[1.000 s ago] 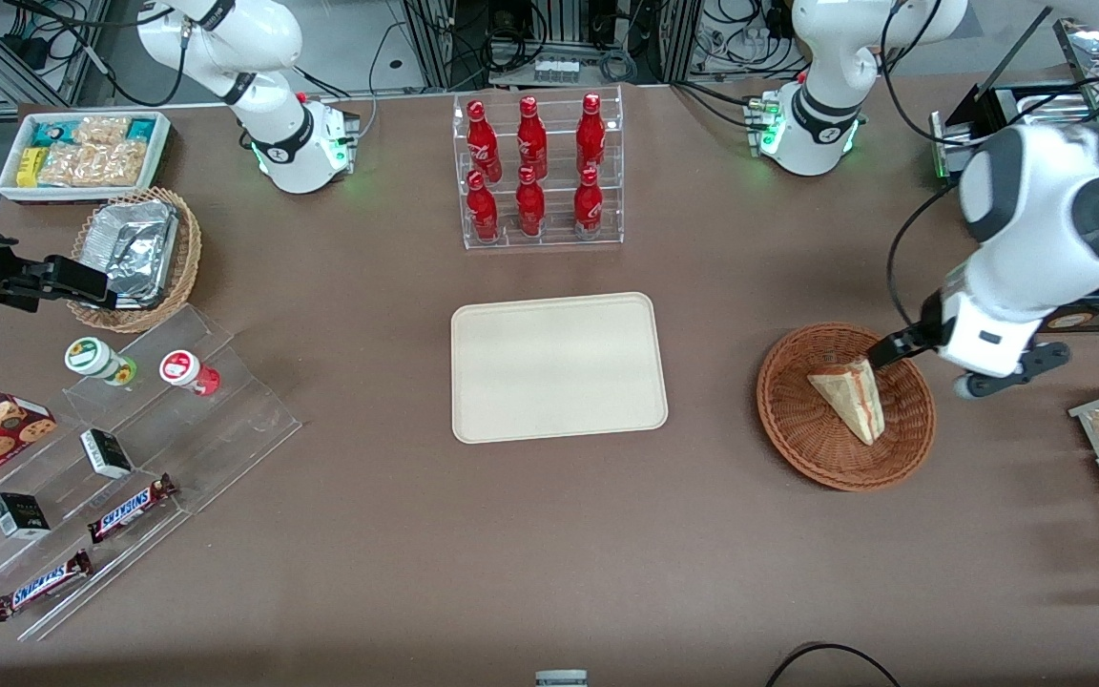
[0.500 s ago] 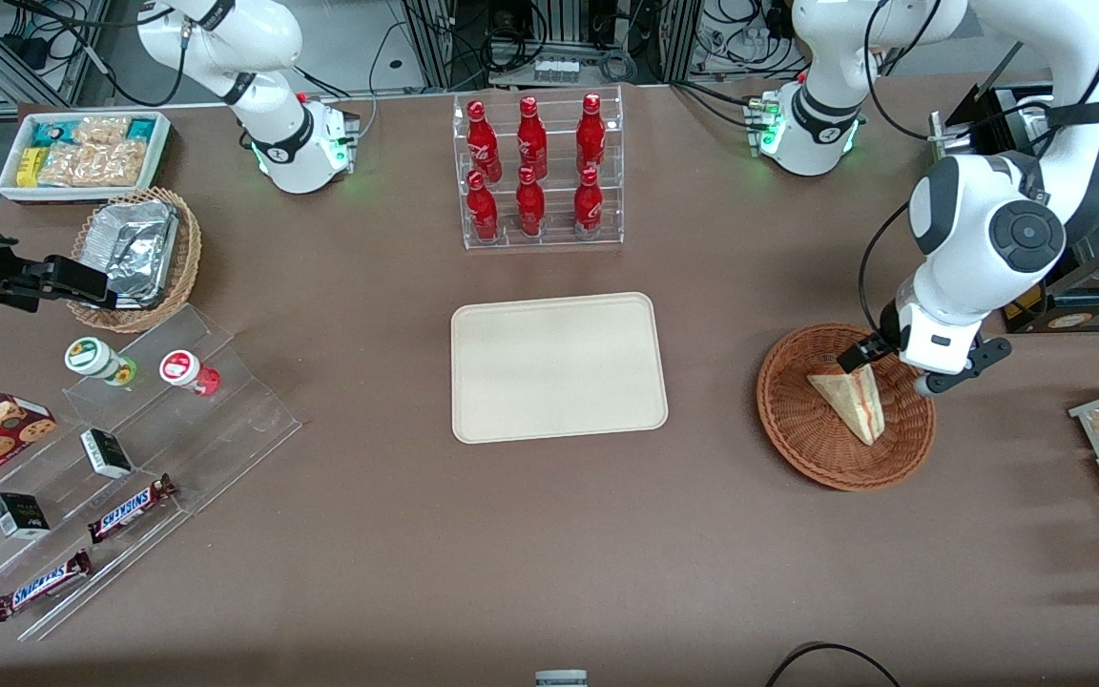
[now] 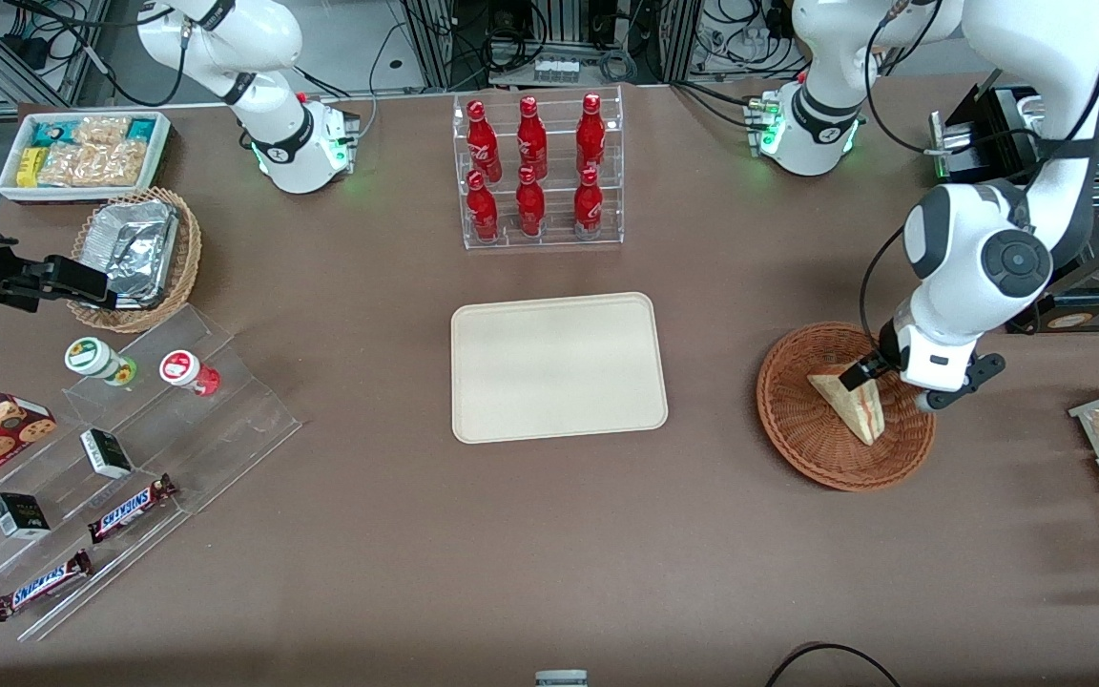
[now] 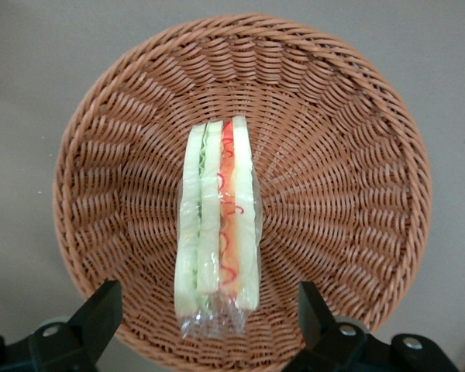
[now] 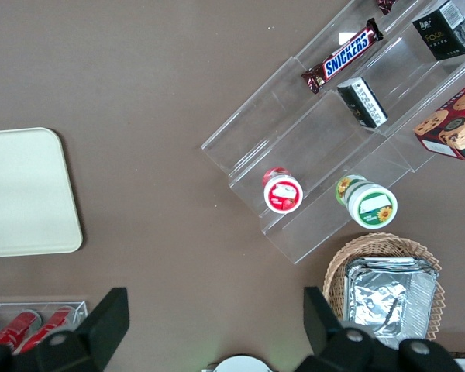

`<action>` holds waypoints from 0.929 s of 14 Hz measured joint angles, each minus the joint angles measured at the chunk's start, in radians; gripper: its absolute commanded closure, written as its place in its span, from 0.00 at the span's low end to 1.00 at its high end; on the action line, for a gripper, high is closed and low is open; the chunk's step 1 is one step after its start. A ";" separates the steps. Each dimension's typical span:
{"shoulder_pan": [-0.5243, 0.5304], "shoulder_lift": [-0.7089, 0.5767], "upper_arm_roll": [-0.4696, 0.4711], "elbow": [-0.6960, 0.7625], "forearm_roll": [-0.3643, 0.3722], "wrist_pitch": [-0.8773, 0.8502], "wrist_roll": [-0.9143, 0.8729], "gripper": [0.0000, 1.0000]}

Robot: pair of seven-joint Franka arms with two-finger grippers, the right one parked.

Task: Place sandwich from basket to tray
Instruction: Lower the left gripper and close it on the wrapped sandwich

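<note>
One pale triangular sandwich (image 4: 218,221) lies in the round reddish-brown wicker basket (image 4: 356,178); the gripper (image 4: 205,318) hovers above it, fingers spread wide, holding nothing.

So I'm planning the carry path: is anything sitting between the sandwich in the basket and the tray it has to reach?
Nothing visible does. The sandwich lies in the basket, with the gripper open above it, fingers either side. Between the basket and the tray only bare table shows. The bottle rack stands farther from the front camera, off the path.
</note>
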 measured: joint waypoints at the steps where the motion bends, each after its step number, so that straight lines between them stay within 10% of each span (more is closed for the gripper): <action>1: 0.000 0.010 0.000 0.000 0.000 0.005 -0.001 0.00; 9: 0.000 0.063 0.000 0.000 0.000 0.025 -0.003 0.01; 13: 0.000 0.092 0.000 0.000 0.000 0.054 -0.004 0.32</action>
